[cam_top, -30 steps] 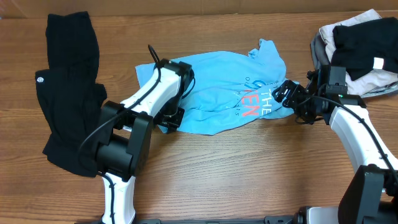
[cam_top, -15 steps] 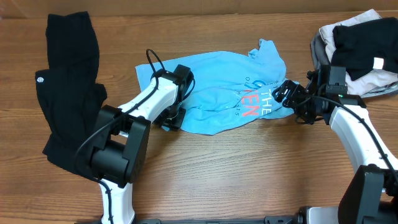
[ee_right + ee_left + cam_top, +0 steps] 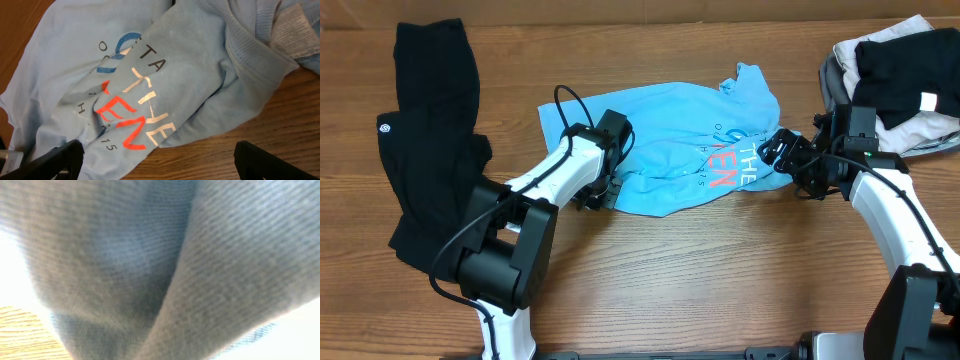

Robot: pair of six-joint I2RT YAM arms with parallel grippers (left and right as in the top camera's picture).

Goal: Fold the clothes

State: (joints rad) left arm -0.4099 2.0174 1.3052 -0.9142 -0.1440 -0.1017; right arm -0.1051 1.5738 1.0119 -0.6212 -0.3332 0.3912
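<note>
Lt blue T-shirt (image 3: pixel 685 150) was seen crumpled at ctr of table (image 3: pixel 720 280), lettering up. Left gripper (image 3: pixel 597 192) was set at its lower-left edge; wrist view was filled w/ blurred blue cloth, so jaw state couldn't be told. Right gripper (image 3: pixel 159 146) was spread wide at shirt's right edge, nothing held. Black garment (image 3: pixel 430 140) was laid far left.

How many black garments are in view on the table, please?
2: a long black garment at far left, and a second black garment atop the upper-right pile; others may lie hidden beneath.
</note>
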